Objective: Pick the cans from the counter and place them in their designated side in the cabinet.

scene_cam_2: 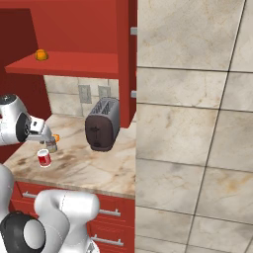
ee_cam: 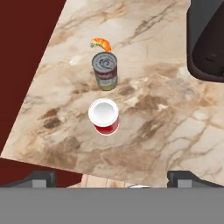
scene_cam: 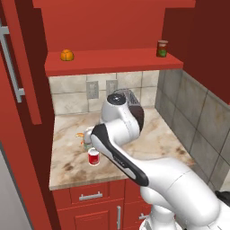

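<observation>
Two cans stand close together near the left front of the marbled counter (scene_cam: 157, 139): a bright red can (ee_cam: 104, 116) (scene_cam: 93, 157) (scene_cam_2: 44, 157) with a white top, and just behind it a silver-grey can (ee_cam: 105, 70) (scene_cam_2: 51, 145) with a small label. My gripper (ee_cam: 112, 178) hangs above them, open and holding nothing, looking straight down; its hand (scene_cam_2: 41, 133) sits just over the grey can. In the left base view my arm hides most of the grey can. The red cabinet (scene_cam: 112, 60) hangs above the counter with its shelf exposed.
A small orange shrimp (ee_cam: 101, 43) lies right behind the grey can. A dark toaster (scene_cam_2: 103, 123) stands at the back right of the counter. On the shelf sit an orange fruit (scene_cam: 67, 55) at the left and a glass jar with green contents at the right. The cabinet door (scene_cam: 13, 67) stands open at the left.
</observation>
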{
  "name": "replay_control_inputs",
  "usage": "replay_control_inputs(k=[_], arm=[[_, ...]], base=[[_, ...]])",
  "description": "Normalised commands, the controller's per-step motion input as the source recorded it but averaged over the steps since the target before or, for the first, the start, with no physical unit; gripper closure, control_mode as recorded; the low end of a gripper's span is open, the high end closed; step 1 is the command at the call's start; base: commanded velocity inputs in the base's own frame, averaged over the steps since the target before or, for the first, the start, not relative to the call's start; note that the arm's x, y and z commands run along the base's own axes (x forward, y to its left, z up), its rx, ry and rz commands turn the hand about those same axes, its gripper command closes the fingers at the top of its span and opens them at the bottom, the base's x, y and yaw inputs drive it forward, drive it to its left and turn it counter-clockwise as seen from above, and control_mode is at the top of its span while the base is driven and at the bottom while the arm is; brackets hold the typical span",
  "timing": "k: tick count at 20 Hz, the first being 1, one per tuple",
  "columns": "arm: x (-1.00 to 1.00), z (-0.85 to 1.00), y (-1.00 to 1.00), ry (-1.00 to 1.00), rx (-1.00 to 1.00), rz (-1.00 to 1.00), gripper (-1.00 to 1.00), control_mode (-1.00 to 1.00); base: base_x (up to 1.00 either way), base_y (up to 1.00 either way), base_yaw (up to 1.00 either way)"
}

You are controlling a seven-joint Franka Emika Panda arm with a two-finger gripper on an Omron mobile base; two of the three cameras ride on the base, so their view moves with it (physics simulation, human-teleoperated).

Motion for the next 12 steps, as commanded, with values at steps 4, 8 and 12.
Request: replay_control_inputs(k=[4, 8, 12], arm=[[0.11, -0.18, 0.12, -0.01, 0.03, 0.01, -1.00, -1.00], [0.15, -0.16, 0.14, 0.00, 0.02, 0.00, -1.00, -1.00], [0.15, -0.15, 0.12, 0.00, 0.00, 0.00, -1.00, -1.00]], base=[[0.00, 0.00, 0.00], [0.00, 0.00, 0.00], [0.00, 0.00, 0.00]])
